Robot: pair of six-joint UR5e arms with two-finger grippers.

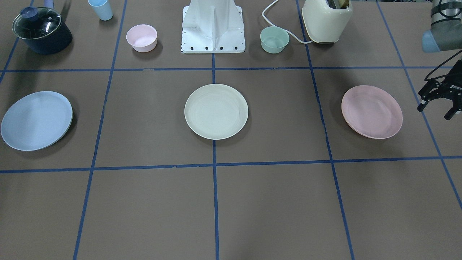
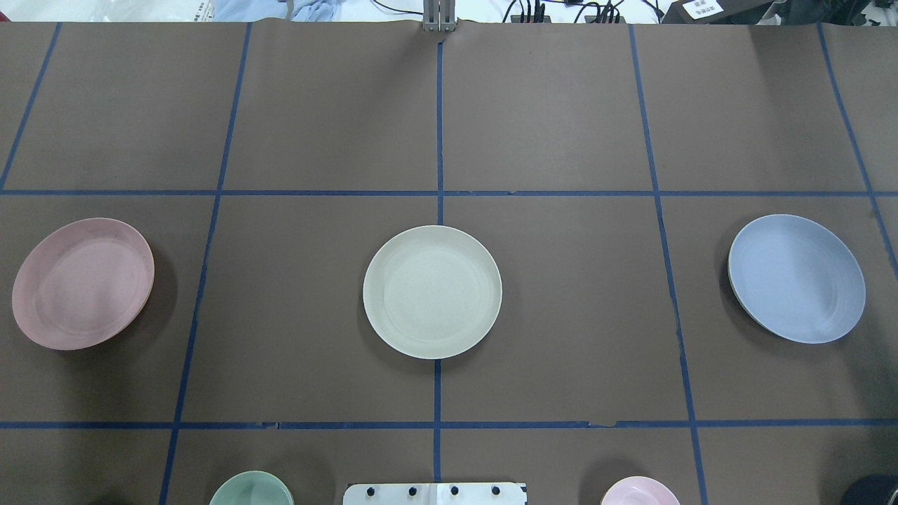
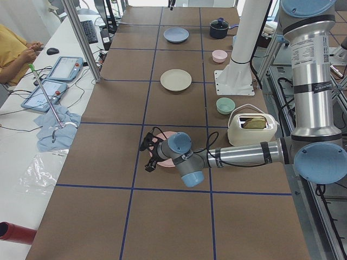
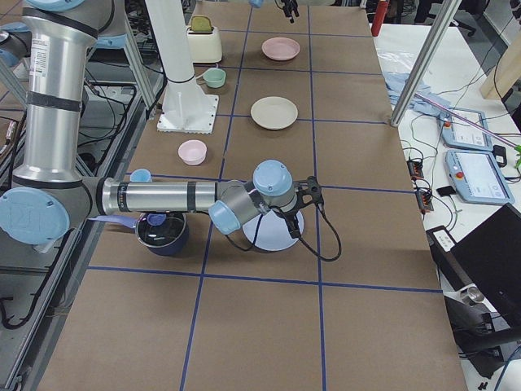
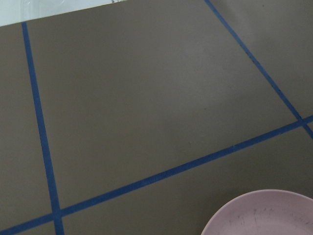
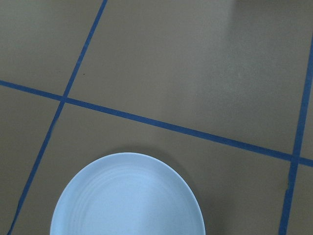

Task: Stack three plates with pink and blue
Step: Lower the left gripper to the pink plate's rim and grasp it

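**Overhead exterior shows wide gaps along one row**

From where I stand, the cream plate lies flat at the middle of the table, astride the central blue tape line. The pink plate lies well apart on the robot's left, close to that end of the table. The blue plate lies well apart on its right. Each plate rests alone, and a broad stretch of brown surface separates one rim from the next. A full band of taped squares runs on the operators' side of the row.

Along the robot's own edge stand a green bowl, a pink bowl, a toaster, a lidded pot and a cup. All of them sit back from the plates.

The left gripper hovers just off the pink plate's outer rim, its fingers spread wide. The right gripper hangs by the blue plate's rim, and its fingers are spread wide too.
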